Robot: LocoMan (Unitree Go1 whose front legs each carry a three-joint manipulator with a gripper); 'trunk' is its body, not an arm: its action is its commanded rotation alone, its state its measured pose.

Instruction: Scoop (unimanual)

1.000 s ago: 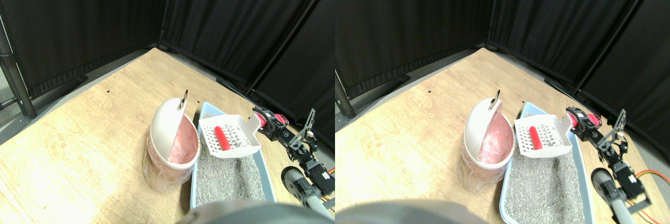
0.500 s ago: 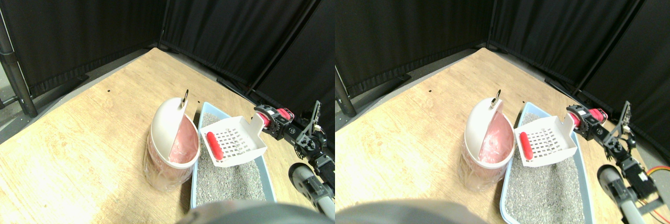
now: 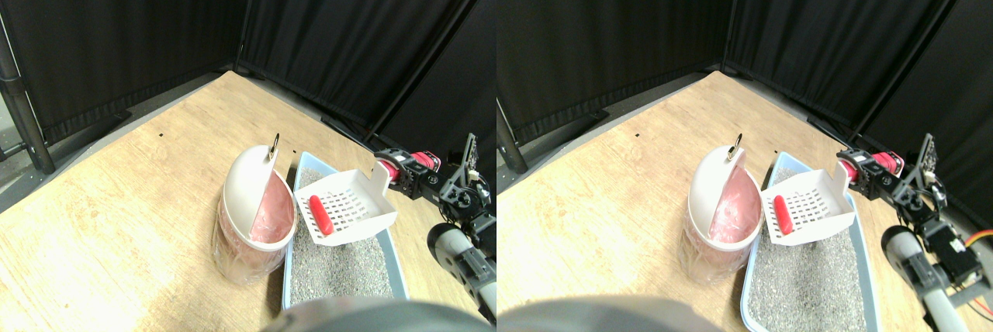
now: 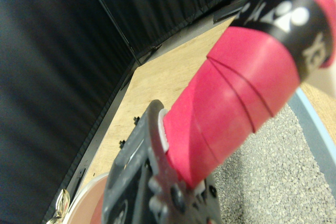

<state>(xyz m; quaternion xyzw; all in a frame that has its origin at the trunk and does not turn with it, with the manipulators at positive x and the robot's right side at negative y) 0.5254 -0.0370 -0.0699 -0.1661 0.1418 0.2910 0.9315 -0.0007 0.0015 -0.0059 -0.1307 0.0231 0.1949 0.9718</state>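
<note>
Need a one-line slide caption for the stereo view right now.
Right gripper tilts the white scoop holding a red piece toward the lined bin, above the litter tray.

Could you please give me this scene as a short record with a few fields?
scoop: white slotted scoop lifted over the litter tray, tilted toward the bin
load: one red cylinder at the scoop's low edge, nearest the bin
bin: white bin with pink liner, lid swung open, left of the tray
tray: blue litter tray of grey litter, on the wooden table
gripper: right gripper shut on the scoop's red wrapped handle
</note>
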